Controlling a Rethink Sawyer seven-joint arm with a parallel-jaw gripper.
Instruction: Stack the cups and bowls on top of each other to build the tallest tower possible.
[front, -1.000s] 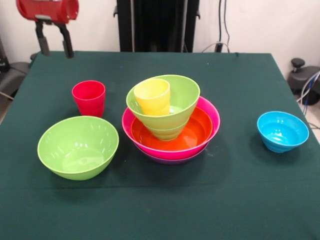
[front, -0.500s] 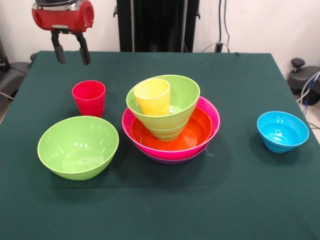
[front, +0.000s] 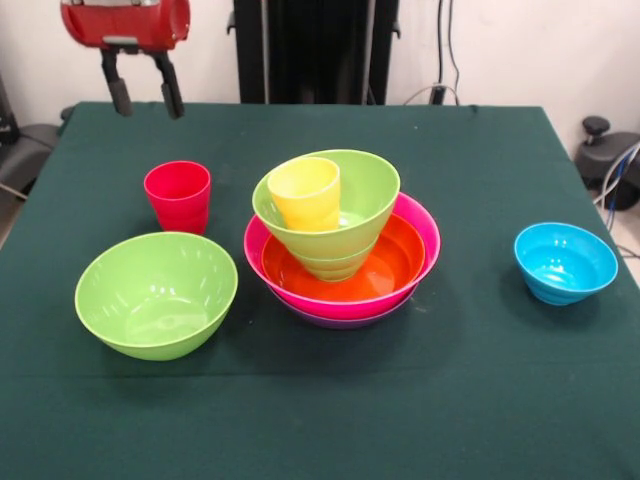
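Observation:
The tower (front: 342, 240) stands mid-table: a purple bowl (front: 335, 320) lowest, then a pink bowl (front: 420, 232), an orange bowl (front: 395, 262), a small lime green bowl (front: 335, 266) and a large lime green bowl (front: 370, 195) tilted on it. A yellow cup (front: 305, 193) sits in that top bowl. A red cup (front: 178, 195) stands upright left of the tower. A large lime green bowl (front: 156, 293) lies front left. A small sky blue bowl (front: 565, 262) lies at the right. My gripper (front: 146, 96) is open and empty, high above the table's far left, beyond the red cup. The orange cup is out of view.
The dark green table cloth (front: 330, 410) covers the table. The black pedestal (front: 315, 50) stands at the far edge. Cables and a black object (front: 610, 160) lie beyond the right edge.
My gripper has moved to the right over the last second and has risen slightly in the last half second. The cups and bowls have not moved.

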